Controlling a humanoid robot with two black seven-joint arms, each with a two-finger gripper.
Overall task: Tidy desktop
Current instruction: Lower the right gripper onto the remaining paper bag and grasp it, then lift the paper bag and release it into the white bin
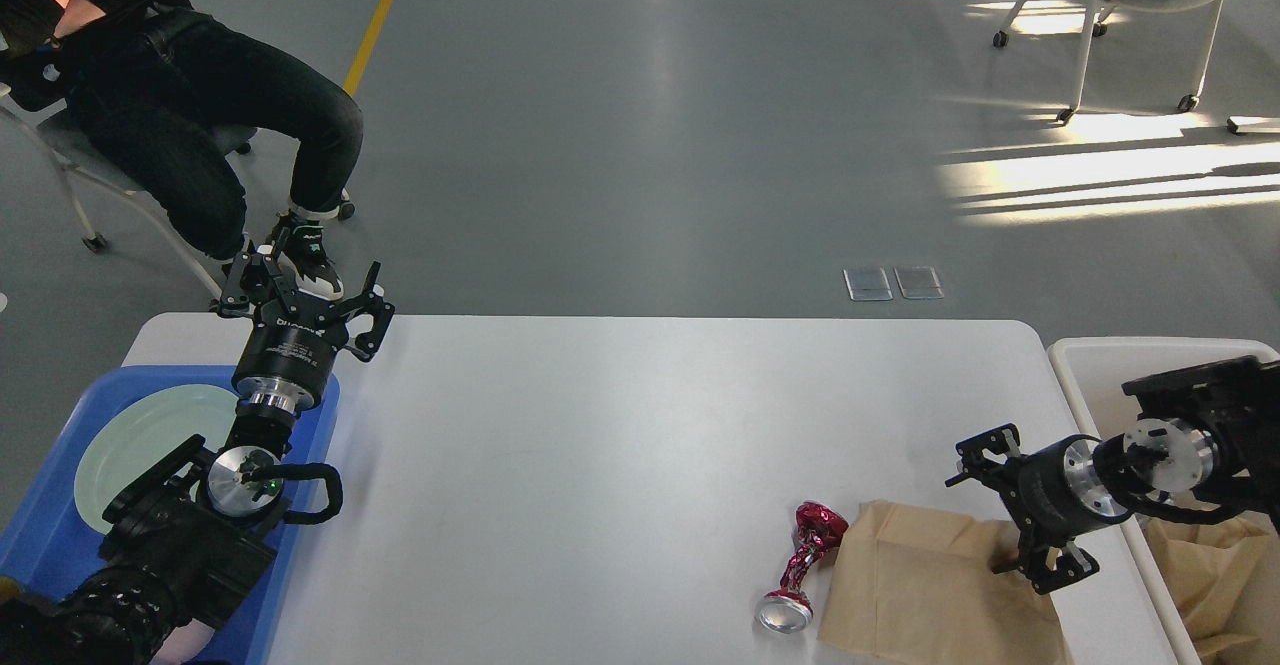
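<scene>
Near edge: crushed red can [803, 570] lying tilted, just beside brown paper [930, 585]. Right gripper [1005, 505] over the paper's right part, 2 fingers spread, holding nothing. Desktop [640, 425] fills the foreground, long axis left-right, middle bare. Left gripper [305, 290] at far-left corner, fingers apart, above blue tray [45, 535].

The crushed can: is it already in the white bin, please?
No, the crushed can lies on the desktop beside the brown paper, left of the white bin.
</scene>
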